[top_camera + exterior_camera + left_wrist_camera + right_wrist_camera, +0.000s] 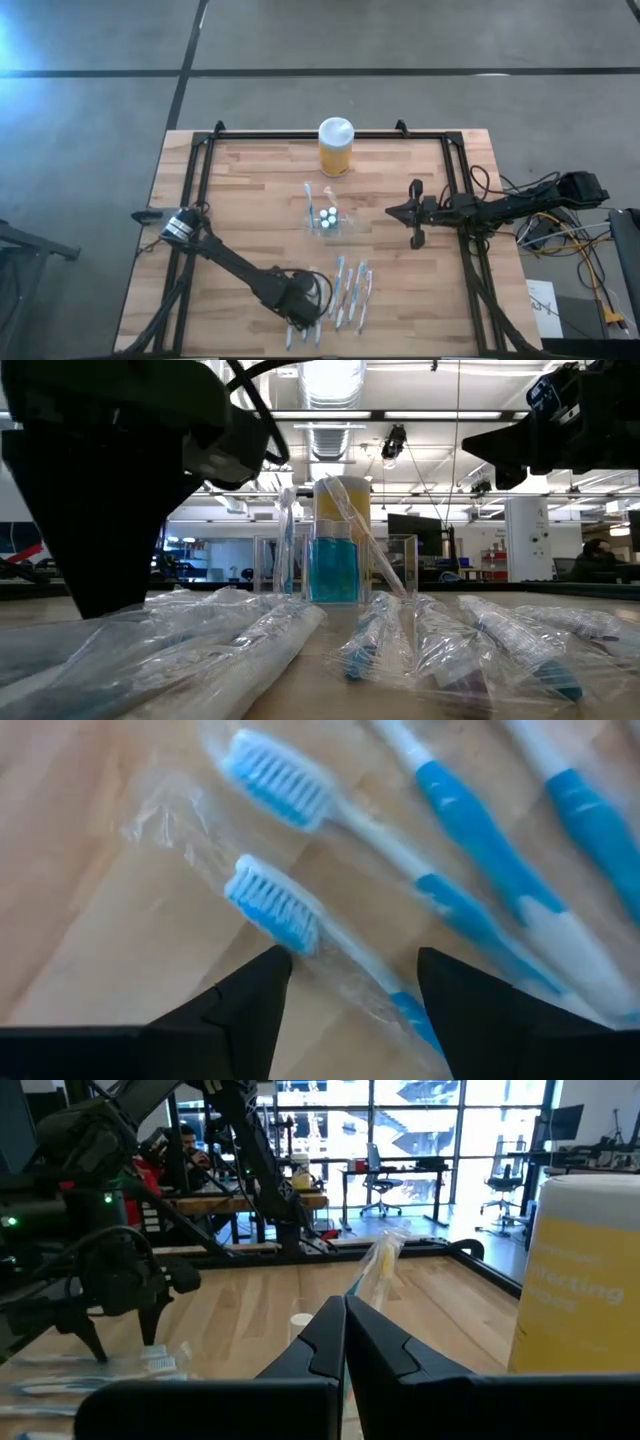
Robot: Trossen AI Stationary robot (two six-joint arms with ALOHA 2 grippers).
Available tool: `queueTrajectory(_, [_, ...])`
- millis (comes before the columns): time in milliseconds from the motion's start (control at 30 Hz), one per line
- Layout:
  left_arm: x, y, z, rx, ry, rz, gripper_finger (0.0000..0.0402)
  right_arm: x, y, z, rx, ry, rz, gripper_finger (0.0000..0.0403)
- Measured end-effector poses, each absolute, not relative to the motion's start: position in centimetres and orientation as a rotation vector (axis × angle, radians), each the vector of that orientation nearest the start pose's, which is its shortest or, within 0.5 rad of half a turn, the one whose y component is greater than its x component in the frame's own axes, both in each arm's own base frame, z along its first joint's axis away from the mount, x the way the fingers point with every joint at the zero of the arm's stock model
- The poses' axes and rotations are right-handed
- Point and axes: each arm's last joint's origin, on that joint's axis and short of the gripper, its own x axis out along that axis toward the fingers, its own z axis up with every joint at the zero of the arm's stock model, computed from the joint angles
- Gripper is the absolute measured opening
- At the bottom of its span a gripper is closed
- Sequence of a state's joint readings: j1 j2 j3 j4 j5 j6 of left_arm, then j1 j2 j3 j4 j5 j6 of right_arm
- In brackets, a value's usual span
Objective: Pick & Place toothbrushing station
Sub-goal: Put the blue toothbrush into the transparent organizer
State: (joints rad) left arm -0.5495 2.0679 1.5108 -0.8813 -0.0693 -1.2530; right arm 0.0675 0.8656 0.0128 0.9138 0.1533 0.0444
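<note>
Left gripper (303, 325) low over the near edge of the tabletop (250, 200), at the left end of a row of wrapped toothbrushes (350, 290). Jaws apart, straddling one wrapped toothbrush (275, 905) just below its bristle head; wrist view shows wrapper film between the fingers (245, 1005), no contact yet that I can confirm.

Step in hand, by my reading: picking a brush to carry to the toothbrushing station (327, 215). To do it well, close on the handle itself rather than the loose film, square to the brush's long axis, and low enough that the plastic does not slip. The neighbouring brushes lie close alongside, some touching; a slanted close could drag a second wrapper up with the first.

Mid-table: the station stands apart from the brush row, farther from the near edge. Clear walls, blue showing inside in the low view, with at least one wrapped brush already leaning out of it. That leaning brush narrows the free opening for a drop from above.

Beyond it, near the far edge, a yellow jar (335, 146) with white lid, not in the carry path.

Right: right gripper (416, 232) hangs above the tabletop just right of the station, jaws together, holding nothing. Close enough to the station to crowd an approach from that side.
</note>
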Motion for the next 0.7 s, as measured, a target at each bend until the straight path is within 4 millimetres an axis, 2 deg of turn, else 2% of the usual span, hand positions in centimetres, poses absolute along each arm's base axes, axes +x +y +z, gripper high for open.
queueTrajectory(167, [33.3, -20.2, 16.0, -0.527, 1.406, 0.485, 0.0215, 15.1, 0.6, 16.5, 0.048, -0.062, -0.085, 0.0008])
queueTrajectory(300, [32.9, -19.9, 16.0, -0.492, 1.43, 0.459, 0.0184, 15.1, 0.6, 16.5, 0.047, -0.06, -0.085, 0.0008])
queueTrajectory(700, [32.8, -19.7, 16.3, -0.397, 1.447, 0.355, 0.0015, 15.1, 0.6, 16.5, 0.048, -0.058, -0.085, 0.0008])
